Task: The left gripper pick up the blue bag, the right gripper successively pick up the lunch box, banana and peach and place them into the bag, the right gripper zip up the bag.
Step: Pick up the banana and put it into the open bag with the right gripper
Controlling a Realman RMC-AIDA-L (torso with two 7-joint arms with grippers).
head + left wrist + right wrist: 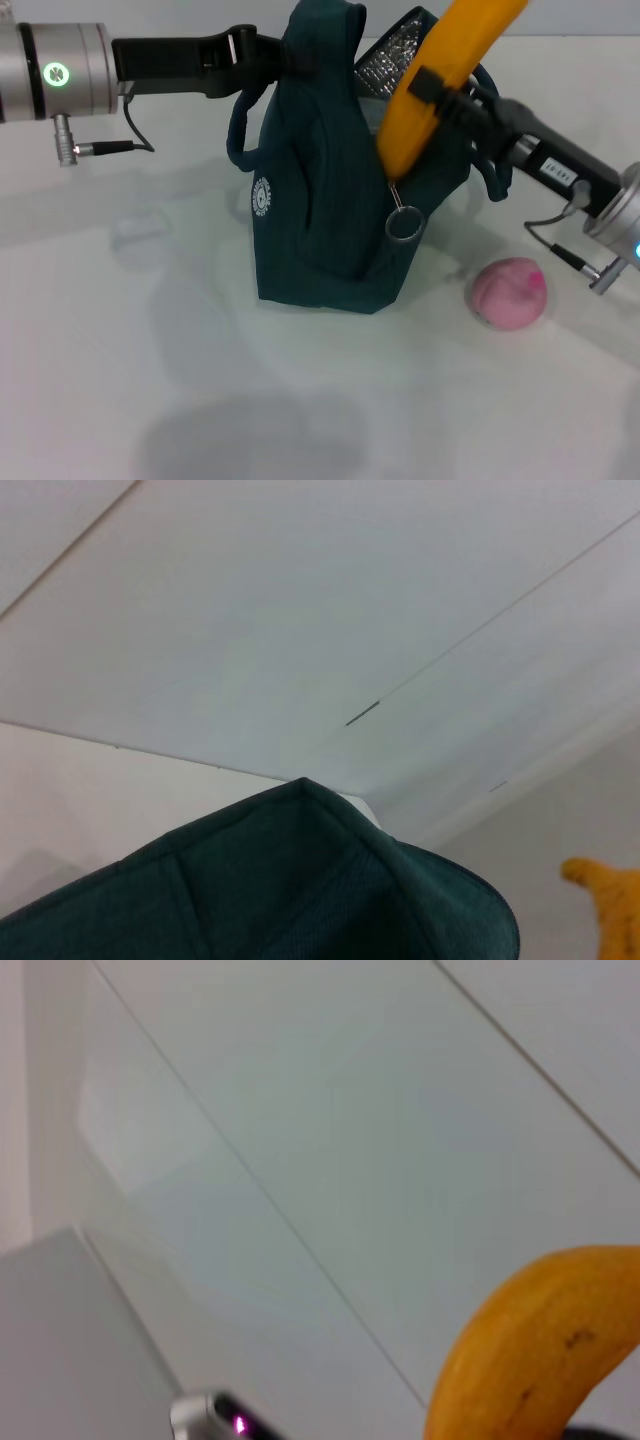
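Two grippers are engaged: the left gripper is clamped on the upper edge of the blue bag, holding it upright on the table, while the right gripper is clamped around the banana, which stands steeply with its lower end at the bag mouth. Release at this angle risks the banana catching on the rim or tipping out toward the peach, since most of its length is above the opening. Any slip of the fabric from the left jaws would likely collapse the opening and block insertion.

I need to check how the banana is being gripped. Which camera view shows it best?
The head view: the curved yellow-orange banana shows nearly whole, clamped by the right end effector above the dark teal fabric bag. The right wrist view shows one end; the left wrist view only a tip.
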